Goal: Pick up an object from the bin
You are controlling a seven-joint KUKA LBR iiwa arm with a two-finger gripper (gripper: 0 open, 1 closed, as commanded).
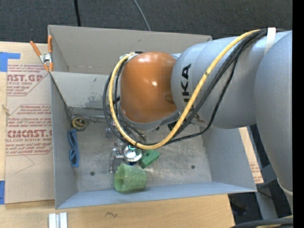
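Grey bin point(61, 127), with the big arm point(237, 80) reaching in from the right. A pale green lump point(129, 179) lies by the lower wall, just below the gripper point(121, 159), its long axis crosswise. How wide the grip stands, I can't make out.

You are seeing a matt grey metal bin point(61, 175) with scuffed floor, the orange cover point(145, 87) gleaming glossy smooth, a green lump point(129, 179) at the front edge looking matt and spongy, a blue strip point(72, 147) looking plastic
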